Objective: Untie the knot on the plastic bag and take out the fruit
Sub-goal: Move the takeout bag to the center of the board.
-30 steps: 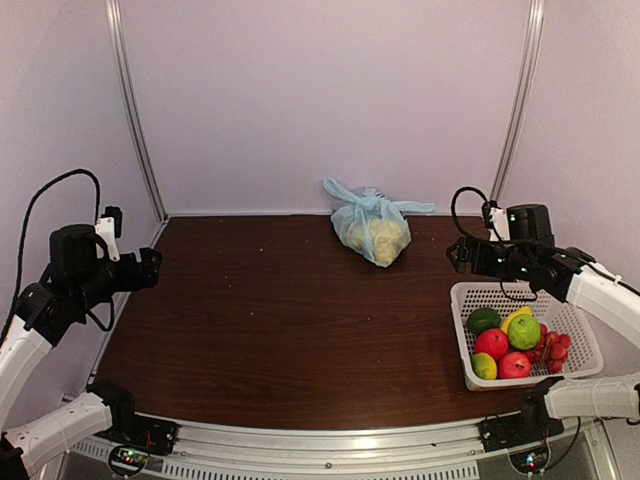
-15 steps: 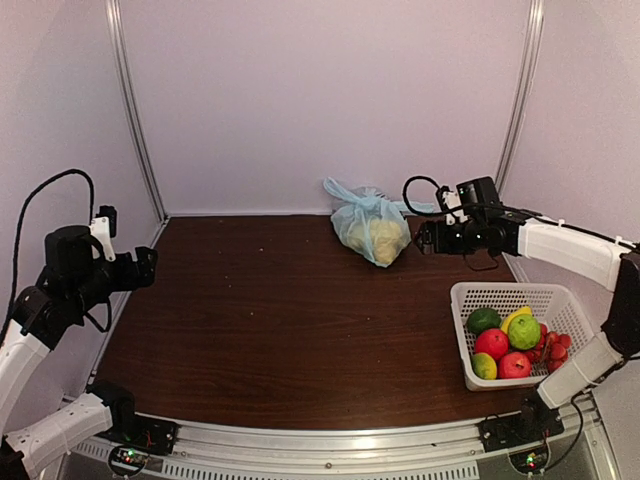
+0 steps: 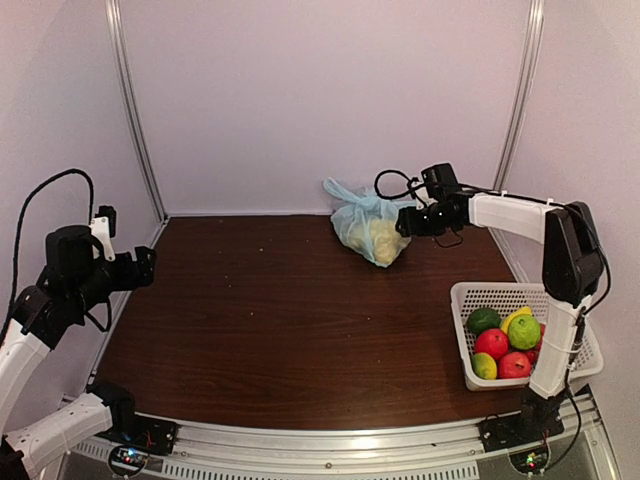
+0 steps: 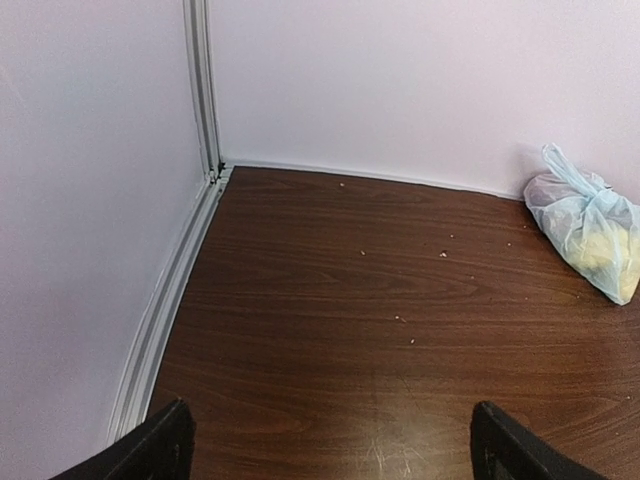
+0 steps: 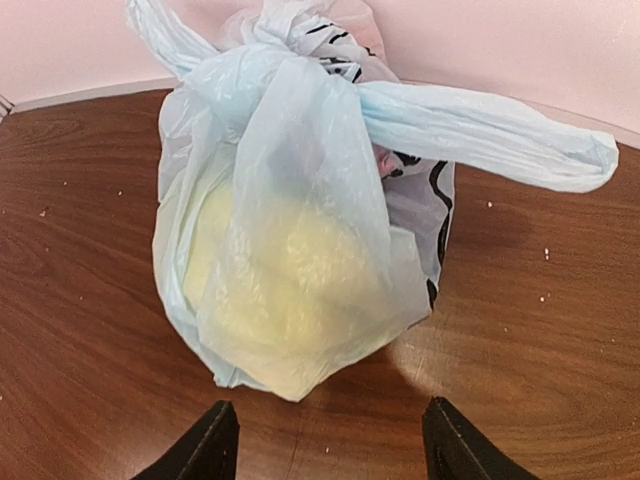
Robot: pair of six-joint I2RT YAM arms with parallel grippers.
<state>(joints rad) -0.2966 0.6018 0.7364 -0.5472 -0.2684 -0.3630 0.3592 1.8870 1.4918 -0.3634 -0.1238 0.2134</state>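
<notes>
The left tool (image 4: 330, 445) is wide open and empty, well apart from the plastic bag (image 5: 290, 260) at the far edge of the bench (image 3: 280, 330). The black print on the bag is not readable. The knot (image 5: 310, 70) sits on top, with one ear pointing right. The right tool (image 5: 330, 445), open and empty, is near the bag.

The plastic bag (image 5: 300, 250) is thin, crinkled, translucent film. The table (image 3: 280, 320) shows dark, faintly glossy wood grain.

Walls (image 3: 320, 100): pale lilac, plain
Corner posts (image 3: 136, 110): grey metal, upright
Bench (image 3: 280, 310): dark brown wood grain, pale crumbs scattered
</notes>
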